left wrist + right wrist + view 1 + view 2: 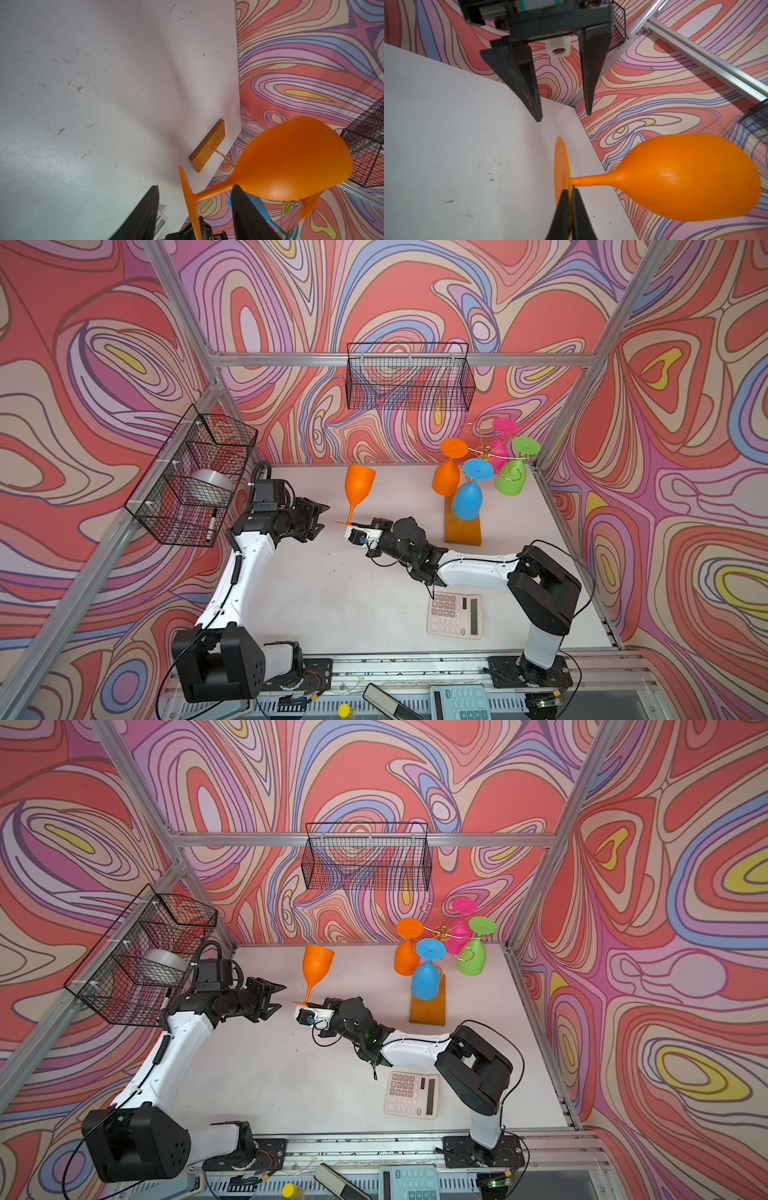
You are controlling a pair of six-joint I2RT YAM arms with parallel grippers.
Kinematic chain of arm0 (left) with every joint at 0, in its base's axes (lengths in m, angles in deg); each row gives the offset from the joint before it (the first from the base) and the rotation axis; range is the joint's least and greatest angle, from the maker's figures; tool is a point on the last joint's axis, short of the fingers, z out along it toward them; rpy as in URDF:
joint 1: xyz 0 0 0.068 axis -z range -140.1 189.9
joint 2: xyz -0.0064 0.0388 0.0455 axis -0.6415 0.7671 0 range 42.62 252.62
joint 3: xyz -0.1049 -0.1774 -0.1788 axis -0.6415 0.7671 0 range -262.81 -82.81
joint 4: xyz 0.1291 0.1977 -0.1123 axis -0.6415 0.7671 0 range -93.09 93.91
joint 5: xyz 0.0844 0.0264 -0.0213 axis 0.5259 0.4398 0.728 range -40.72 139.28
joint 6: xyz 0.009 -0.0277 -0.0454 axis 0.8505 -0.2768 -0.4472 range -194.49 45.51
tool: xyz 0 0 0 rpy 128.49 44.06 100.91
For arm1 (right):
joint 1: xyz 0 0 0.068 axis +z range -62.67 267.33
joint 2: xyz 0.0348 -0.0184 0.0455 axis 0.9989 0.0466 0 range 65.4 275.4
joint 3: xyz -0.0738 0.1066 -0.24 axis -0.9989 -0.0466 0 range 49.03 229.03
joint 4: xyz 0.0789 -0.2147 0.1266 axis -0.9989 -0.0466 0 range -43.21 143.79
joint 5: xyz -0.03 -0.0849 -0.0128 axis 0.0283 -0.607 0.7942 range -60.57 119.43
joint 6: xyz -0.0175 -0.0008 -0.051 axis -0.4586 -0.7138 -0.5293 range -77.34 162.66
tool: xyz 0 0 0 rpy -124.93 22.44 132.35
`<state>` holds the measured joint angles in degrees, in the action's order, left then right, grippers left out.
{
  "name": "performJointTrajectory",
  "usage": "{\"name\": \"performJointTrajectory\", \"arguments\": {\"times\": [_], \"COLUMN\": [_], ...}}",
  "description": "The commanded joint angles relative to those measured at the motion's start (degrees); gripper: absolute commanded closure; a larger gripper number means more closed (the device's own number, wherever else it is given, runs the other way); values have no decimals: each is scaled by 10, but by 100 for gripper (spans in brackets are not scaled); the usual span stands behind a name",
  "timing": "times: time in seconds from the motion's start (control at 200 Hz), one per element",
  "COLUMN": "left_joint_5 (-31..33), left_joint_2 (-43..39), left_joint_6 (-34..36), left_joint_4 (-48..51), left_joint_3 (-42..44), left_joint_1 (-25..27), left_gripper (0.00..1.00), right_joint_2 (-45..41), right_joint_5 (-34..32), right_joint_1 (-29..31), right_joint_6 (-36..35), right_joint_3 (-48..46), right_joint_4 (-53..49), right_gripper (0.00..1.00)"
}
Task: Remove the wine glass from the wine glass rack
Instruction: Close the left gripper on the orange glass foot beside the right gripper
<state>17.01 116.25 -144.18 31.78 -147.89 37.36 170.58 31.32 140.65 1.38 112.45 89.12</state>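
An orange wine glass (359, 485) (316, 967) hangs upright above the table's middle, away from the wine glass rack. My right gripper (353, 526) (572, 190) is shut on the rim of its flat foot. My left gripper (324, 516) (279, 996) is open just left of the foot and does not touch it. In the left wrist view the foot shows between my left fingers (145, 214). The gold wire rack (484, 454) on its amber base (463, 526) (207, 145) carries upside-down orange (446, 481), blue (467, 499), green (511, 481) and pink (500, 448) glasses.
A pale calculator (455, 614) lies under my right forearm. One black mesh basket (195, 477) hangs on the left frame with a silver roll and a pen in it. Another basket (409, 377) hangs on the back rail. A teal calculator (459, 701) lies past the front edge.
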Motion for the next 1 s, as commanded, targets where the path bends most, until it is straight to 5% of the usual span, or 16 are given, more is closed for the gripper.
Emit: {"name": "performJointTrajectory", "arguments": {"times": [0.0, 0.992], "left_joint_5": [-11, -22], "left_joint_2": [6, 22], "left_joint_6": [-19, -82], "left_joint_4": [-24, -127], "left_joint_3": [10, 97], "left_joint_1": [13, 46], "left_gripper": [45, 73], "right_joint_2": [17, 76], "right_joint_5": [-12, -83], "right_joint_1": [2, 16], "right_joint_6": [-10, -84], "right_joint_3": [21, 22], "right_joint_4": [12, 115], "right_gripper": [100, 100]}}
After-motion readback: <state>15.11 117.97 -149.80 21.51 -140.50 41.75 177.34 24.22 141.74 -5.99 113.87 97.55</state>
